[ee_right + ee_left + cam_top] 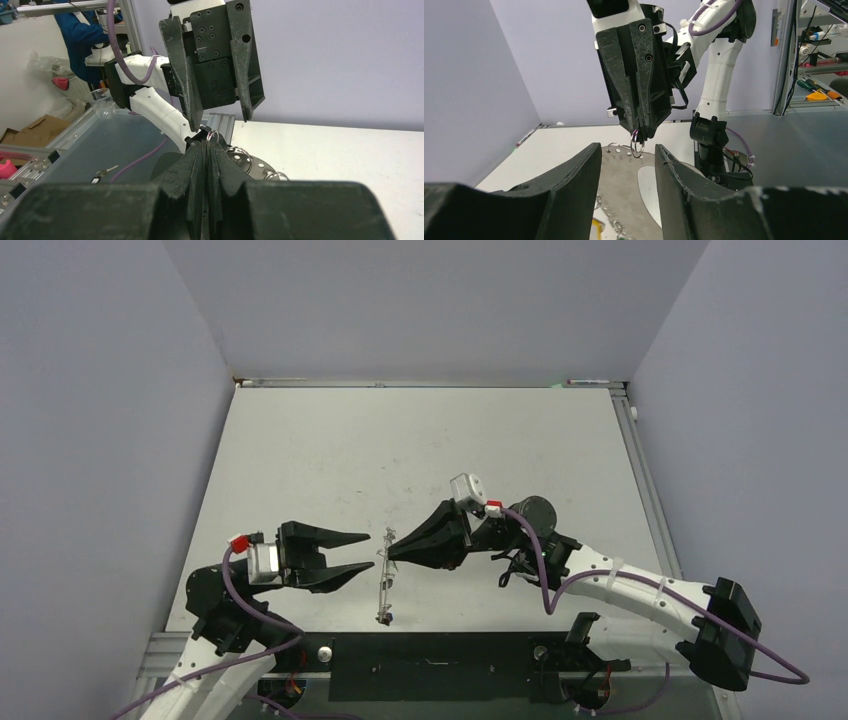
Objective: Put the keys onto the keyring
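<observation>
Right pincer [391, 552] pinches a small metal ring [638, 145] — left pincer [369, 551] gapes opposite.

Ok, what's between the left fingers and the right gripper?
Top view: just the keyring dangling from the right gripper, facing the left fingers; otherwise bare table.

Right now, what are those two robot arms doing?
The right end effector is shut on a small silvery wire ring, holding it up over the white table. The large thin grey oval keyring shows just below it. The left end effector faces them with its jaws open, gripping nothing.
</observation>
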`<state>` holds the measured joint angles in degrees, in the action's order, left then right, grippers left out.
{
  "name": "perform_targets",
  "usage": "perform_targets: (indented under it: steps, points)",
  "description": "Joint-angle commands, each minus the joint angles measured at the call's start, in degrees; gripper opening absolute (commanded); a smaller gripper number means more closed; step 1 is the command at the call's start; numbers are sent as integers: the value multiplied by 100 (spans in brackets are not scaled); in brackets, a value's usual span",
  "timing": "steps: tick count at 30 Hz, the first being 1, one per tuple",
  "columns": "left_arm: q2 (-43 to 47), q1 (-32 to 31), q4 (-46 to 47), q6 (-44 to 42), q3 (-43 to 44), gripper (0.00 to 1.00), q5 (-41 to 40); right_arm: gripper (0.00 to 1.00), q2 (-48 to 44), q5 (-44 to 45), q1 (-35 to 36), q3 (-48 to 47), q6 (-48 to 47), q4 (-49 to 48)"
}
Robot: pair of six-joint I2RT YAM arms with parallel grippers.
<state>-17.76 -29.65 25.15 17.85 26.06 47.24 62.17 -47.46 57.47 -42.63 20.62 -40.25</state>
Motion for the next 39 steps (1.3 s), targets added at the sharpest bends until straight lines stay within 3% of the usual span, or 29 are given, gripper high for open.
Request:
perform_targets:
  steps: [1,22,25,29,39]
  points:
    - [-17,-40,164,87,-9,39,136,5,59,86,99,-295,-147,-580]
    - [-107,-41,-51,70,-40,26,331,5,250,290,290,-463,-243,-699]
    - [-111,-41,-61,70,-40,19,344,5,270,290,293,-489,-238,-712]
    - [-102,-43,-98,51,-36,0,326,5,320,281,330,-514,-232,-753]
    - [-112,-50,-1130,-653,245,0,-390,5,417,530,352,-588,-429,-252]
